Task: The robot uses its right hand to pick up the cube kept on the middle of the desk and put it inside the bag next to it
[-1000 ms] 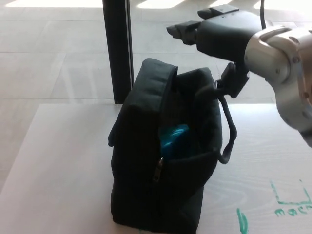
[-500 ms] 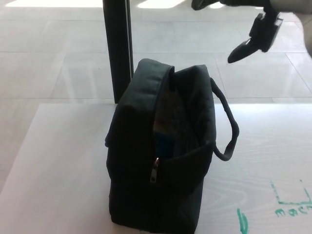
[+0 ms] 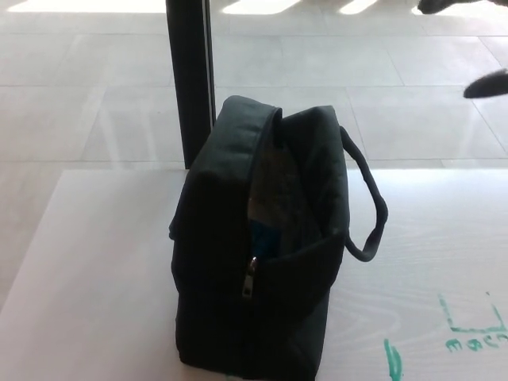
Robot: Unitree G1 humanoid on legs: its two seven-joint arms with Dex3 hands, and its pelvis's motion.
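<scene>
A: Largest thing in view?
B: Pale wooden desk point(image 3: 95, 262) across the near half, green marker scribbles point(image 3: 460, 333) at its near right corner. Beyond it, tiled floor point(image 3: 317, 63) and a dark upright post point(image 3: 189, 79) at far centre-left.

A: And on the desk?
B: Black bag point(image 3: 230, 302), upright, centre, top unzipped and gaping, carry handle point(image 3: 371, 214) looping off its right side, zip pull point(image 3: 250, 279) hanging at the near face.

A: The cube?
B: Inside the bag; only a sliver of blue cube point(image 3: 262, 236) showing low in the opening.

A: Hands?
B: Right hand point(image 3: 486, 83) only as dark tips at the far right edge, well apart from the bag. Cannot tell whether fingers are spread or closed. Left hand out of sight.
</scene>
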